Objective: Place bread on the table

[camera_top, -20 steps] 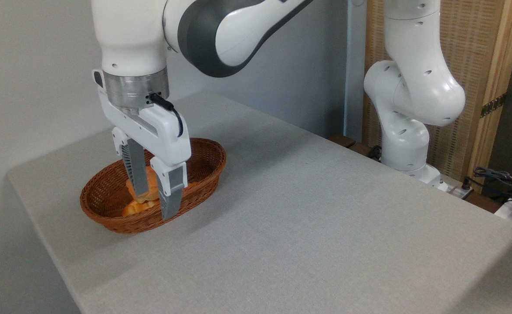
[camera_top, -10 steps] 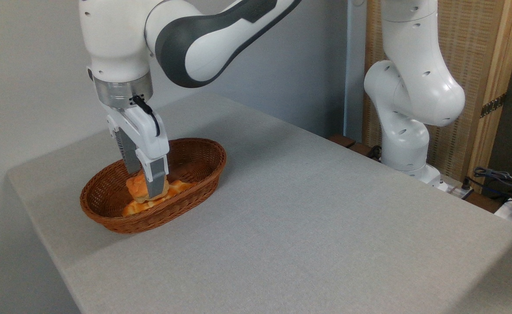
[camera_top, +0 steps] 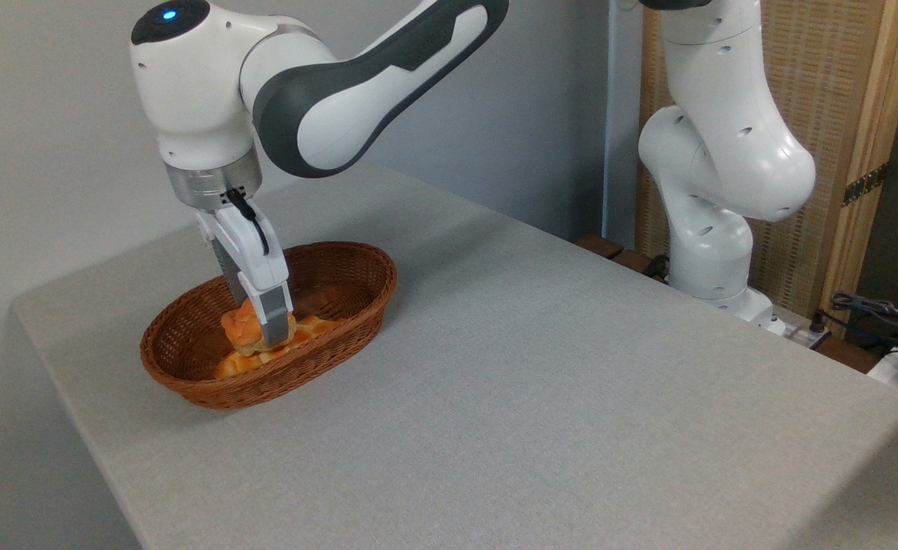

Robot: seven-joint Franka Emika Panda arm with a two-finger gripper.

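The bread point(camera_top: 236, 330), a small lumpy golden-orange roll, lies in the brown wicker basket point(camera_top: 288, 386) at the left of the table point(camera_top: 540, 382). My gripper point(camera_top: 256, 333) reaches down into the basket and is open. One finger stands in front of the roll on its right side. The other drops behind the roll, and its tip is hidden. The bread sits between the two fingers and rests on the other piece in the basket.
A longer, flatter orange croissant-like piece point(camera_top: 312, 326) lies under and beside the roll in the basket. The arm's white base point(camera_top: 712, 252) stands past the table's far right edge, with cables point(camera_top: 876, 309) beside it. A wall runs close behind the basket.
The arm has swung back and turned the hand, and the fingers have come down around the roll inside the basket. The roll and the basket have stayed in place.
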